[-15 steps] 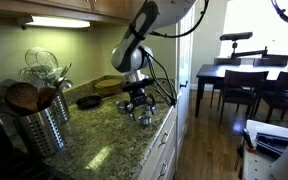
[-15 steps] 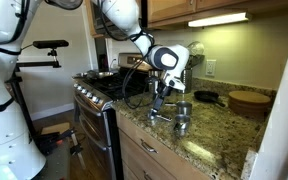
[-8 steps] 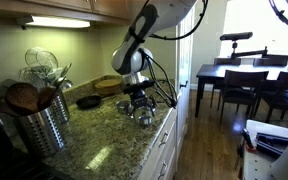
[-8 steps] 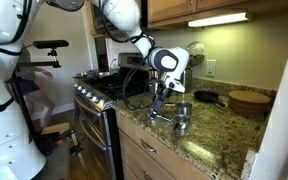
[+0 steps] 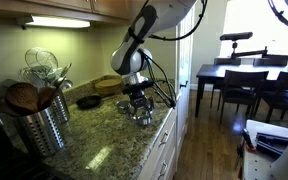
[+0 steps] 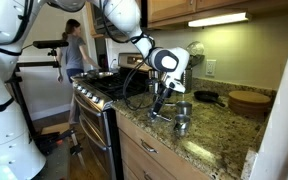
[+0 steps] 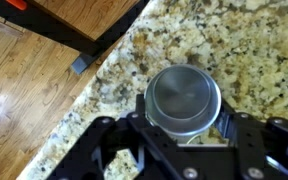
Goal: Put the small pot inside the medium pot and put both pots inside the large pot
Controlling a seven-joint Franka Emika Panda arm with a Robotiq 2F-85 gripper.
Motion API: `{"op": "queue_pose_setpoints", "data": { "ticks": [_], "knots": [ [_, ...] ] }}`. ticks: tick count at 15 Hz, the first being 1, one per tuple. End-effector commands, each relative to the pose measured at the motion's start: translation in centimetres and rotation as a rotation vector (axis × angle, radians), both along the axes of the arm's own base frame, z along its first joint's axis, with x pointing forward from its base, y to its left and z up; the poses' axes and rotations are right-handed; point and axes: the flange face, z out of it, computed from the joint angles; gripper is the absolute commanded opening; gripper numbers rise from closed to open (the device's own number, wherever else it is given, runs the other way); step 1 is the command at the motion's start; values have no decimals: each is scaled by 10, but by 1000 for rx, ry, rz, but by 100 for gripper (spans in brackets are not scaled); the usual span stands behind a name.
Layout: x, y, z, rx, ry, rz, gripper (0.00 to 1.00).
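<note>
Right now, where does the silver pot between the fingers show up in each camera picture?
Exterior view: the silver pot sits mid-picture, near the counter's front edge.
Exterior view: the silver pot is just right of centre, left of two more pots.
Wrist view: the silver pot is centre right, between the fingers.
Shared landmark: the granite counter edge.

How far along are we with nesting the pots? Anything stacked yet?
Done: nothing nested that I can see. The pot under the wrist camera is empty and stands on the granite counter near its edge; another silver pot stands apart in an exterior view. In hand: the gripper straddles the empty pot, a firm grip not confirmed. Left: lift it, then both nestings.
</note>
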Motion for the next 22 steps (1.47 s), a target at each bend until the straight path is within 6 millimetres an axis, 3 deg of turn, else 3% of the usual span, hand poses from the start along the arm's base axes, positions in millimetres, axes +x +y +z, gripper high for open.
{"op": "queue_pose_setpoints", "data": {
  "ticks": [1,9,22],
  "knots": [
    [2,1,0,-15,-8,-18,40],
    [6,-10,13,-47,-23,-21,40],
    [44,-6,64,-131,-110,27,40]
  ]
}}
